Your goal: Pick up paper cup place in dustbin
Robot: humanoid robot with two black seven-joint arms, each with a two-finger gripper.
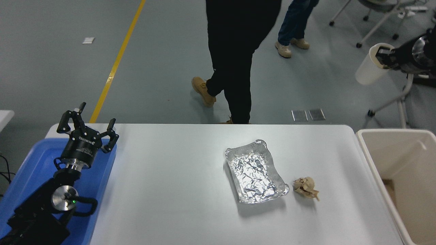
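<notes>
Transport step: my right gripper held the small white tapered paper cup aloft.
Next I needed to lower it over the large beige rectangular plastic dustbin and release.

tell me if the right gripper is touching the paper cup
Touching. The head view shows the right gripper clamped on the rim of the paper cup, held high in the air beyond the dustbin.

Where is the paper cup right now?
The paper cup is up in the air at the head view's upper right, held by the right gripper, above the dustbin.
</notes>
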